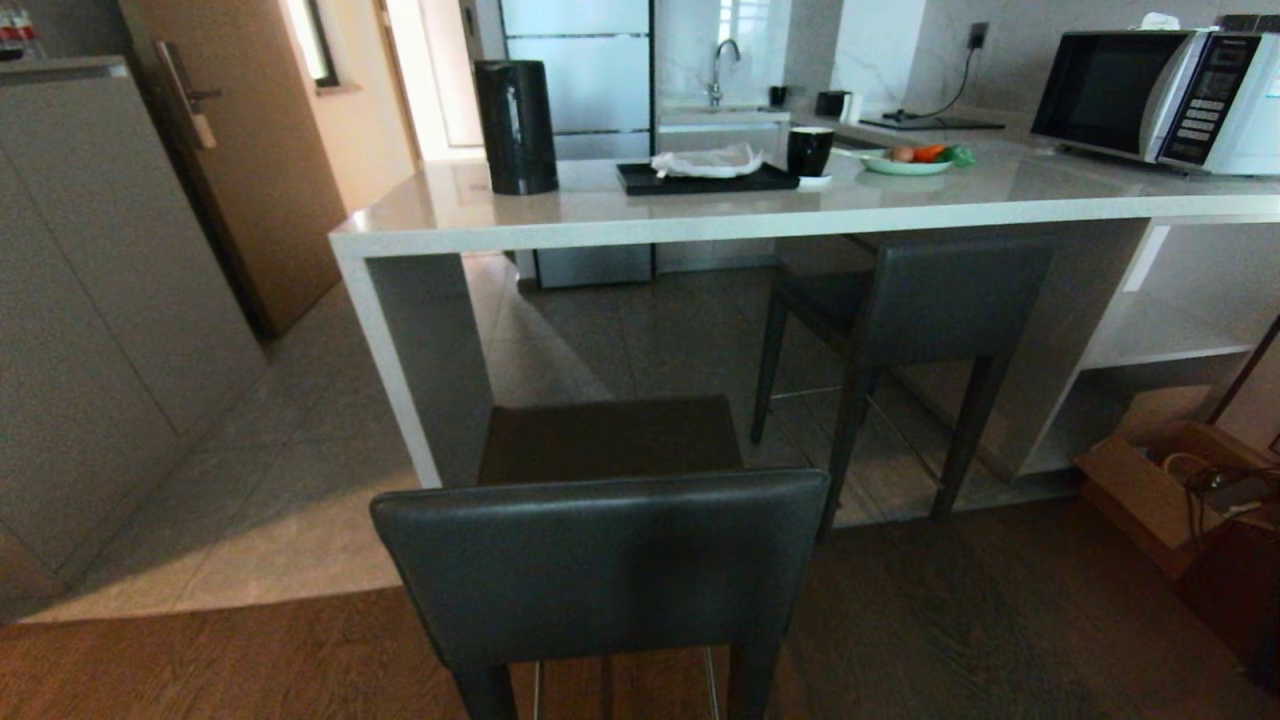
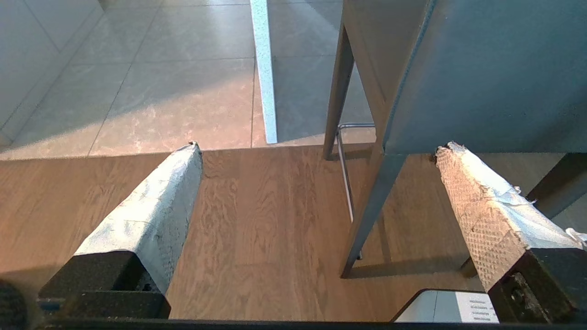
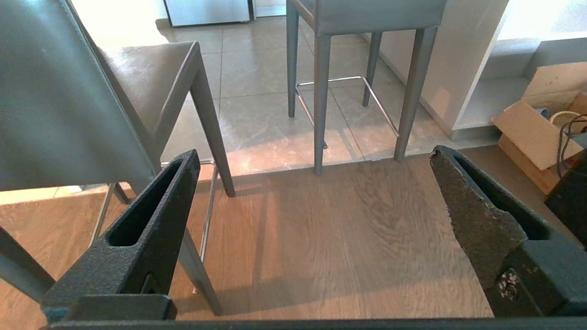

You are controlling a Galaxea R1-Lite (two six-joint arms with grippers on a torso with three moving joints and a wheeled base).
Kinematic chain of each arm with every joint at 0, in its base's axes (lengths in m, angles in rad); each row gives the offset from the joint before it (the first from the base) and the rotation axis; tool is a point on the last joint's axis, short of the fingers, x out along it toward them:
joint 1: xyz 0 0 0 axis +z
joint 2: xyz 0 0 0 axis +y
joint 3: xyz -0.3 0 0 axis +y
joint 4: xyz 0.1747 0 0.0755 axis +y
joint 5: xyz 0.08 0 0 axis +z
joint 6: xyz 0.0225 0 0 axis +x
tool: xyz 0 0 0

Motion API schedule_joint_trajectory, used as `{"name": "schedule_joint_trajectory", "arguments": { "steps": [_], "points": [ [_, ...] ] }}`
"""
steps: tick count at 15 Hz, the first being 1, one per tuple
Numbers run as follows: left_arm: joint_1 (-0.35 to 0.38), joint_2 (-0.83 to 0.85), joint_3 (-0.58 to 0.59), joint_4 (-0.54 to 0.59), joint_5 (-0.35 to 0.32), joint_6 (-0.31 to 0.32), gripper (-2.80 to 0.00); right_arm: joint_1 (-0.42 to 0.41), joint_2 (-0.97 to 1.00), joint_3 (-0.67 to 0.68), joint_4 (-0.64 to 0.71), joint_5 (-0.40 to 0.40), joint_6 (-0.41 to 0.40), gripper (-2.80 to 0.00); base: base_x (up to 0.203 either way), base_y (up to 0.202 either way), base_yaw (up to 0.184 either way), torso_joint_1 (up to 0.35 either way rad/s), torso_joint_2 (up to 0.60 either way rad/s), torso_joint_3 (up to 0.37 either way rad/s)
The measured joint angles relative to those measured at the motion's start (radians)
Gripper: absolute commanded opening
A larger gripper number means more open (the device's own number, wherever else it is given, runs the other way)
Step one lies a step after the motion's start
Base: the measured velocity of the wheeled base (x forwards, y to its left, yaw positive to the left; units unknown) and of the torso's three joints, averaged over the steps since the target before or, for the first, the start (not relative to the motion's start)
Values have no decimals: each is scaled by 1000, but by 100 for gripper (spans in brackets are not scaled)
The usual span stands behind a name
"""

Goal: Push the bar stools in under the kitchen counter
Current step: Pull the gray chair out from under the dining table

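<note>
- The near bar stool (image 1: 605, 560) stands out on the wood floor, its seat's front edge at the table (image 1: 700, 215).
- The far bar stool (image 1: 900, 310) sits mostly under the table.
- The left gripper (image 2: 316, 151) is spread wide, empty, beside the near stool's backrest.
- The right gripper (image 3: 312, 158) is spread wide, empty, low over the floor.

A cardboard box (image 3: 534, 133) with cables lies on the floor beyond the right pincer's outer finger. Farther ahead stand a microwave (image 1: 1160, 95), black mug (image 1: 808, 150), tray (image 1: 705, 178) and dark canister (image 1: 515, 125).
</note>
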Motion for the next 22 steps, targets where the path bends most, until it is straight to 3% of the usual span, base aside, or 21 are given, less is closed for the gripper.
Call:
{"name": "schedule_joint_trajectory", "arguments": {
  "steps": [5, 8, 11, 13, 15, 16, 19, 20, 22],
  "points": [
    [0, 0, 13, -30, 9, -31, 0, 0, 0, 0, -1, 1, -1, 0, 0, 0, 0, 0, 0, 0],
    [-2, 0, 14, -35, -43, 21, 0, 0, 0, 0, -1, 1, -2, 0, 0, 0, 0, 0, 0, 0],
    [-1, 0, 14, -37, -59, 28, 0, 0, 0, 0, -1, 1, -2, 0, 0, 0, 0, 0, 0, 0],
    [0, 0, 30, -83, -76, 84, 0, 0, 0, -1, -1, 0, -1, 0, 0, 0, 0, 0, 0, 0],
    [1, 0, 56, -183, -116, 196, 0, 0, 0, 0, -1, 0, -1, 0, 0, 0, 0, 0, 0, 0],
    [0, 0, 63, -197, -118, 203, 0, 0, 0, -1, -1, 1, 0, 0, 0, 0, 0, 0, 0, 0],
    [0, 0, 98, -316, -53, 80, 0, 0, 0, 0, -2, 0, 1, 0, 0, 0, 0, 0, 0, 0],
    [0, 1, 101, -344, -65, 70, 0, 0, 0, 0, -1, 0, 1, 0, 0, 0, 0, 0, 0, 0],
    [0, 7, 94, -278, -73, 52, 0, 0, 0, 0, -2, 0, 1, 0, 0, 0, 0, 0, 0, 0]
  ]
}}
